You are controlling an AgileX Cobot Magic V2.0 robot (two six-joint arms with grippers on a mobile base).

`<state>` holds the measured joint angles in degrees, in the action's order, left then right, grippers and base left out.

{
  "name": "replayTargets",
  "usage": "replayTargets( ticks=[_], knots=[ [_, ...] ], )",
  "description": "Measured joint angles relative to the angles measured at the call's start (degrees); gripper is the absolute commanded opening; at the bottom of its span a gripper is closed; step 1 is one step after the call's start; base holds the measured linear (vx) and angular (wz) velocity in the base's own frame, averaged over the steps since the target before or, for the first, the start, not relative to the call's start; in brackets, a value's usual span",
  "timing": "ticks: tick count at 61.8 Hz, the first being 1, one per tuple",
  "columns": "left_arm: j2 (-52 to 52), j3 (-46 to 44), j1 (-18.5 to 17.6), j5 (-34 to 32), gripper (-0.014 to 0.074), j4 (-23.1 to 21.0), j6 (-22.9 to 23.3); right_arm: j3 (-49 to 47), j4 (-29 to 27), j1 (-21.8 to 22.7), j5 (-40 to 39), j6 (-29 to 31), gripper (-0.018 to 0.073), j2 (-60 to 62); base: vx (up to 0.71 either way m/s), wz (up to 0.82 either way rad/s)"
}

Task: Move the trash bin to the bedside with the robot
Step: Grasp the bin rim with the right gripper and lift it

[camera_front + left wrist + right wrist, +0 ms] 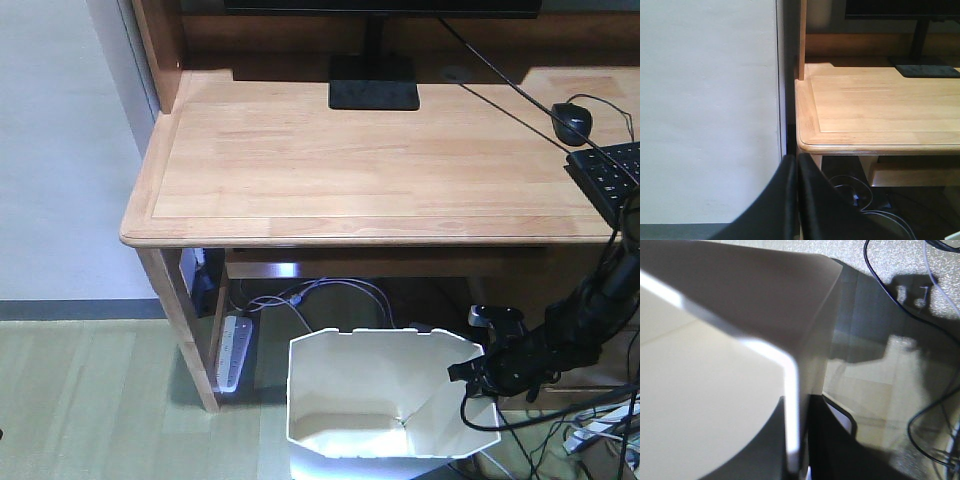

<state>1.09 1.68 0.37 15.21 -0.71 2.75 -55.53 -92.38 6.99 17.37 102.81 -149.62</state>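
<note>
Bin (350, 395) lower centre of front view, under desk (350, 170) edge, tipped, mouth up, long axis tilted, rim widest left-right; right gripper (472, 372) at its right rim; bed unseen, so move judged barely started | left wrist: left gripper (797, 200) closed, empty | right wrist: fingers (840, 445) pinch bin wall.

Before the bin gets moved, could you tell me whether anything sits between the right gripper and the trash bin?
Nothing visible does. The right gripper is at the trash bin's right rim, and its wrist view shows the rim wall directly between the fingers, with nothing else in the gap.
</note>
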Motion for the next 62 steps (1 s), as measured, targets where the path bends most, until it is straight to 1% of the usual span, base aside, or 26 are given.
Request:
replayTargets(
  ticks=[9,17,29,46,62],
  knots=[
    [0.00,0.00,0.00,0.00,-0.0006,0.00,0.00,4.08,0.53,0.61,-0.97,1.46,-0.0004,5.92,0.00,0.00],
    [0.00,0.00,0.00,0.00,-0.0006,0.00,0.00,7.22,1.39,3.42,-0.76,2.68,-0.0004,11.35,0.00,0.00],
    [0.00,0.00,0.00,0.02,-0.0006,0.00,0.00,11.85,1.27,6.63,1.76,2.66,-0.0004,20.07,0.00,0.00],
    [0.00,0.00,0.00,0.02,-0.0006,0.00,0.00,18.95,1.06,6.81,5.43,1.45,-0.0004,33.47,0.00,0.00],
    [0.00,0.00,0.00,0.02,-0.0006,0.00,0.00,24.66,5.29,6.75,7.42,-1.02,-0.0004,44.59,0.00,0.00]
  ],
)
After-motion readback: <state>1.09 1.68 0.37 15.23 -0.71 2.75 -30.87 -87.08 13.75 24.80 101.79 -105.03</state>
